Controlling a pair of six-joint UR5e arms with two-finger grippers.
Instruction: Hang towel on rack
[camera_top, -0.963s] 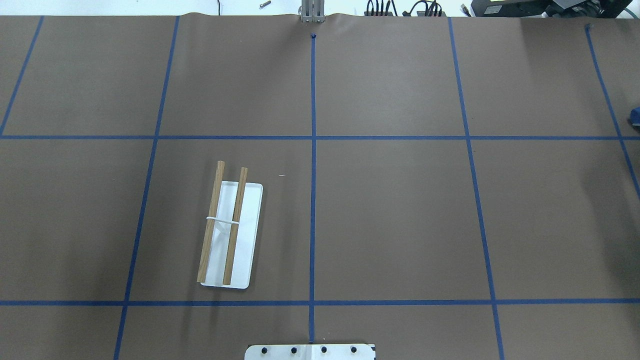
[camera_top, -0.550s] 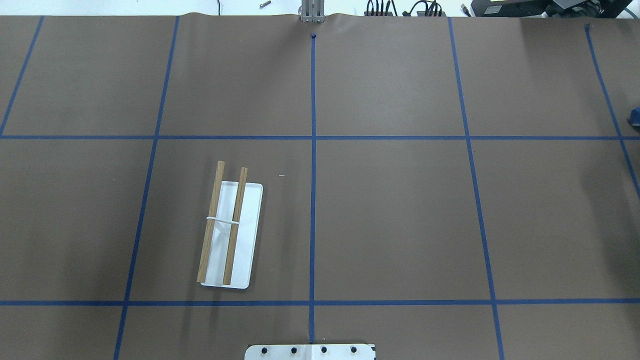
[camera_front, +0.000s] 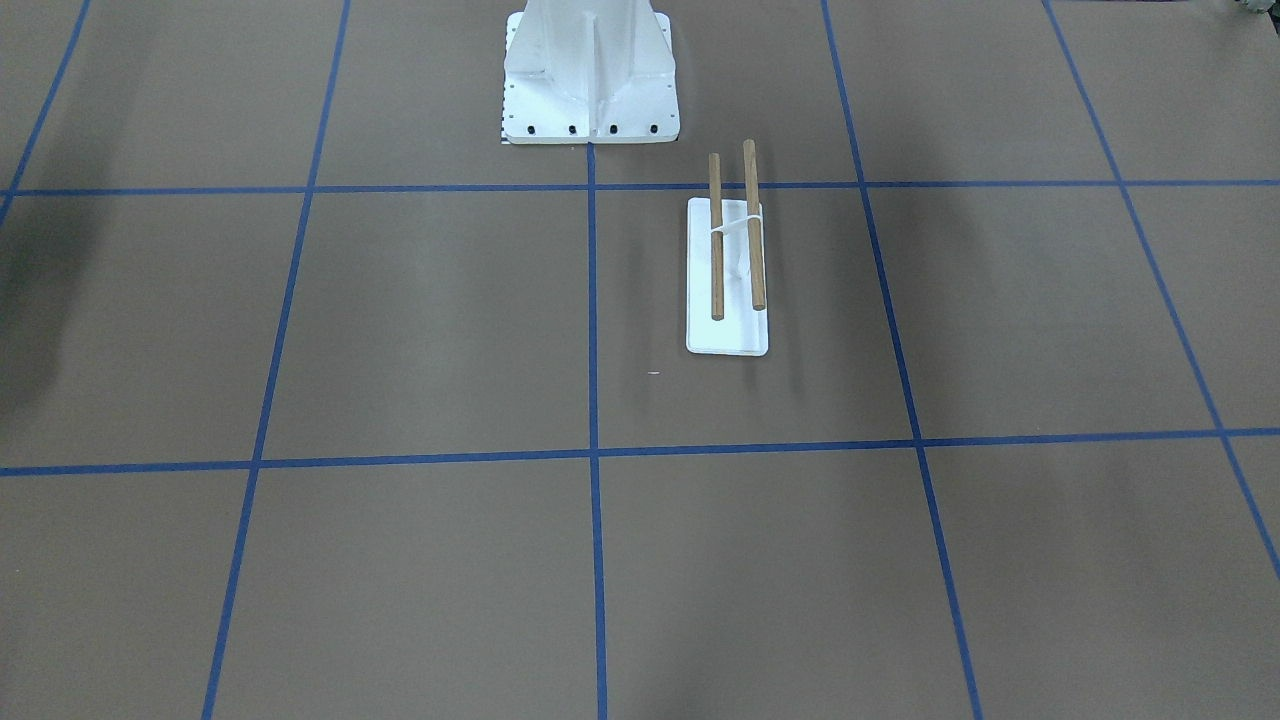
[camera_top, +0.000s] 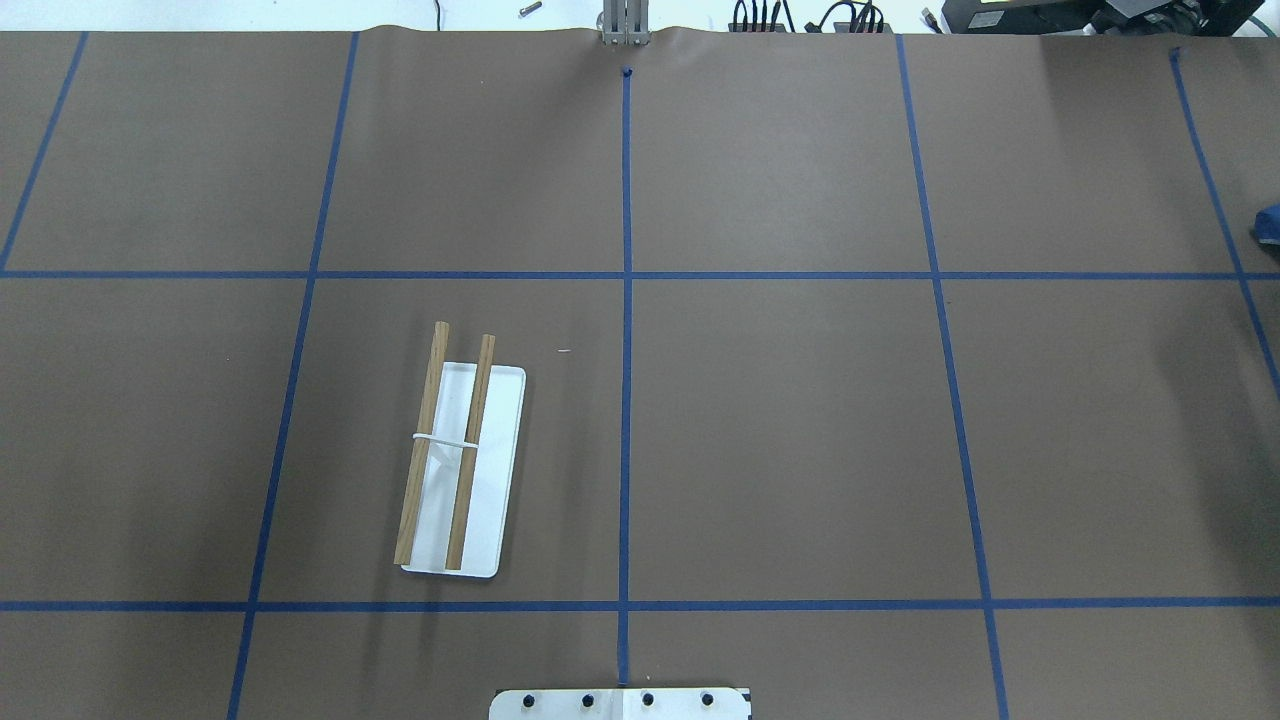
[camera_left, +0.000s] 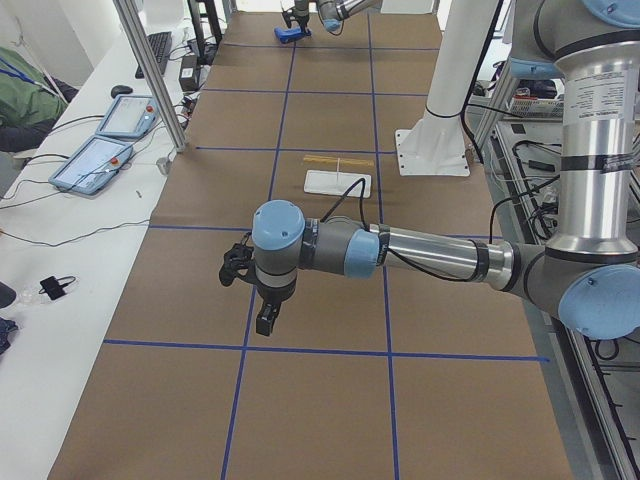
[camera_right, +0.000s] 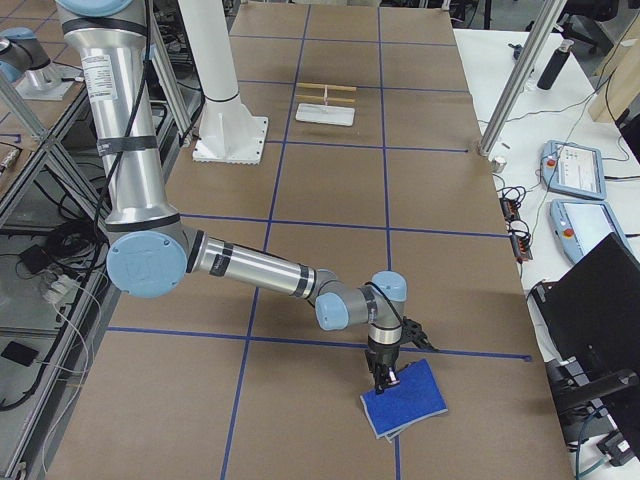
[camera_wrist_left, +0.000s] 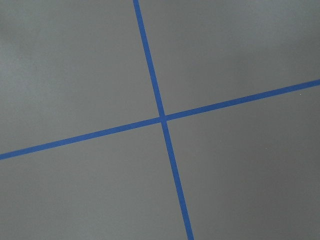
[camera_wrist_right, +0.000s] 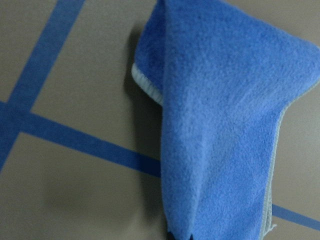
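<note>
The rack (camera_top: 460, 470) stands left of the table's middle, with a white base and two brown rods; it also shows in the front-facing view (camera_front: 727, 270). The blue towel (camera_right: 405, 398) lies at the table's right end, one part raised. My right gripper (camera_right: 385, 377) is at its near-left corner. In the right wrist view the towel (camera_wrist_right: 215, 125) rises in a fold that narrows to the dark fingertips (camera_wrist_right: 172, 235), so the gripper is shut on it. My left gripper (camera_left: 263, 320) hovers over a tape crossing near the table's left end; I cannot tell whether it is open.
The big white bolted pedestal (camera_front: 590, 80) stands at the robot's edge, close to the rack. Blue tape lines (camera_wrist_left: 162, 119) divide the brown table into squares. Tablets (camera_right: 575, 165) and cables lie on the white bench beyond the far edge.
The sliver of blue towel at the right border of the overhead view has shifted slightly upward. The rack has not moved.
</note>
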